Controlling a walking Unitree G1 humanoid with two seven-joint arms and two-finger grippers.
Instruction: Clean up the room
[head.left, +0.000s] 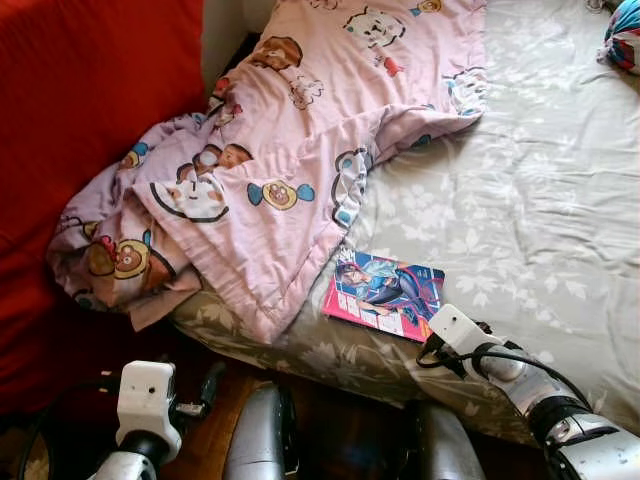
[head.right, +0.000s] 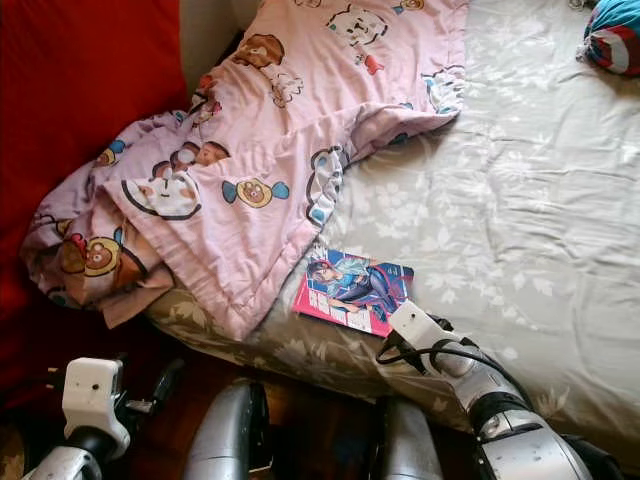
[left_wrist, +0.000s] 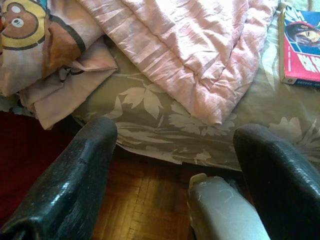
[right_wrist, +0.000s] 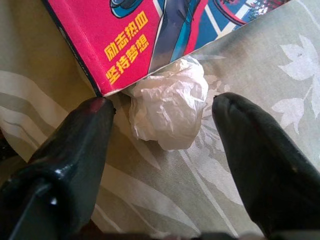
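Low over the bed (head.left: 560, 230), right gripper (right_wrist: 165, 112) spread wide around crumpled paper (right_wrist: 167, 105), left gripper (left_wrist: 175, 150) wide.

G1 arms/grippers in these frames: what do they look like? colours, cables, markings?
Silver-grey arm shells with black joint bands. White boxy wrist housings: left gripper, right gripper. Two long, glossy black fingers each. Black cables loop over the right wrist. No markings legible.

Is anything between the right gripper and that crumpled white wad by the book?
Nothing visible. The right gripper is open on the bed sheet, with the crumpled wad directly between its fingers. The book touches the wad's far side only.
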